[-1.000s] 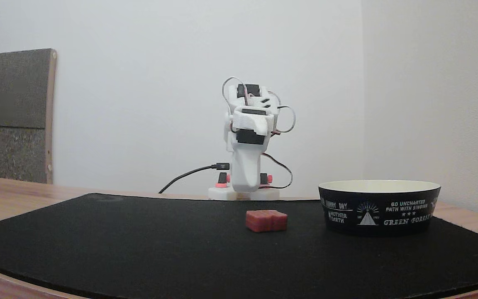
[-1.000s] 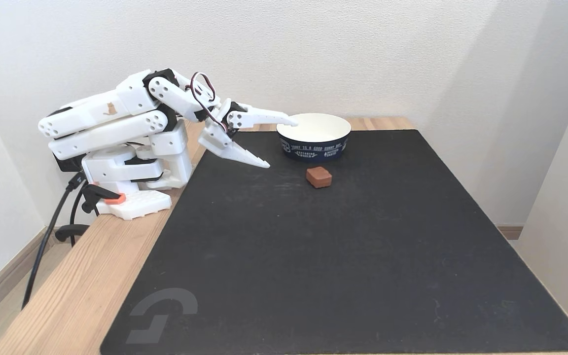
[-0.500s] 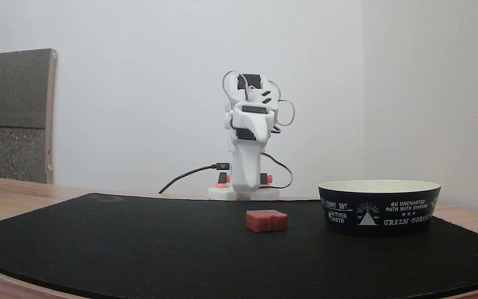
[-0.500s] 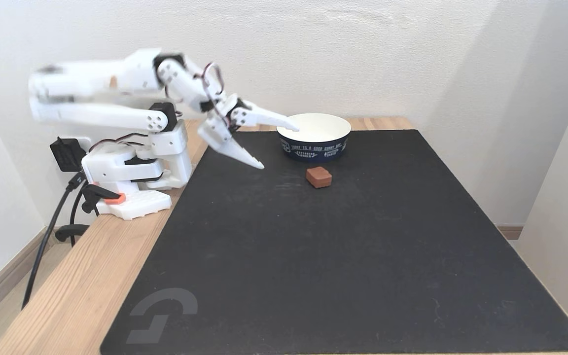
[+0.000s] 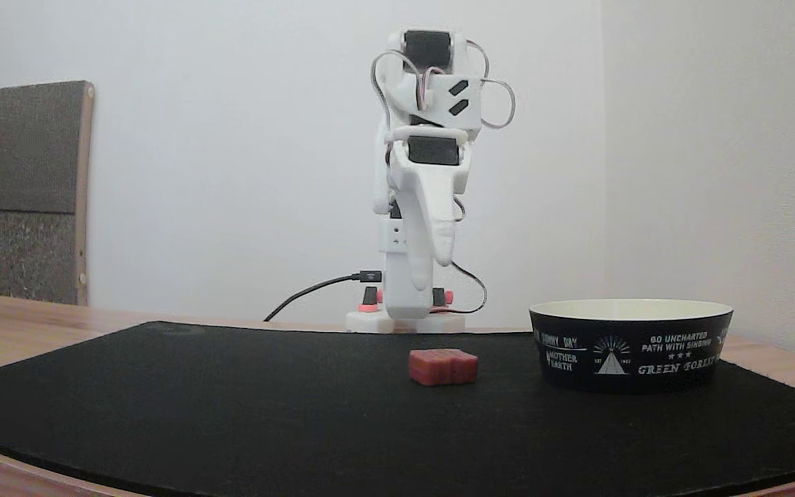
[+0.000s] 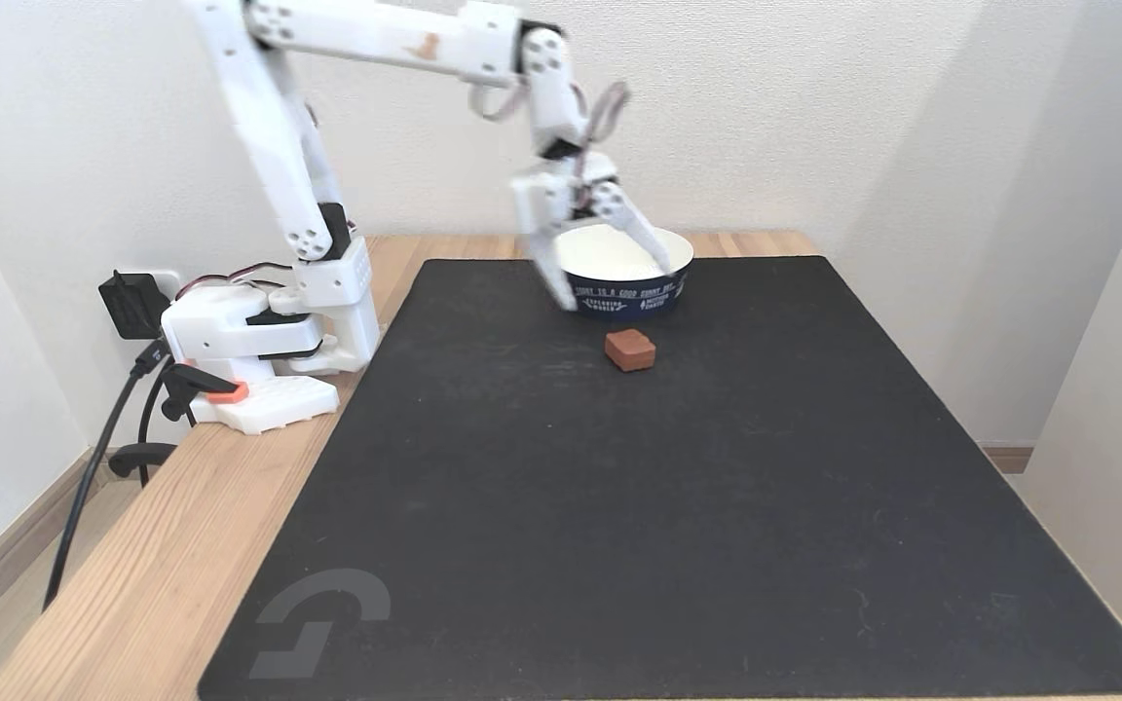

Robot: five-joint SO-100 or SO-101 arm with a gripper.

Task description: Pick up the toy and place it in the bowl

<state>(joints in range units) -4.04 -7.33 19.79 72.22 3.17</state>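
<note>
The toy (image 6: pixel 630 350) lies flat on the black mat (image 6: pixel 678 506) just in front of the bowl (image 6: pixel 663 292), apart from its wall, as the high fixed view shows. The gripper (image 6: pixel 617 284) hangs above the mat with its jaws spread wide and nothing between them; one finger crosses in front of the bowl's near rim and the other points down beside the bowl's left wall. The likeliest trouble is a finger clipping the bowl on the way down, since the toy sits so near it; a knock could shove the bowl or tip it off the worktop (image 6: pixel 171 555). The toy is low and chunky, so jaws closing too high would probably slide over its top or flick it away across the mat. The low fixed view shows the toy (image 5: pixel 442 366) well to the left of the bowl (image 5: pixel 631 345), along with its notched side and the gripper's (image 5: pixel 433 275) height above the mat, but it hides how far the jaws are spread. The high view supplies that spread and the bowl's cream inside, which appears empty.
</note>
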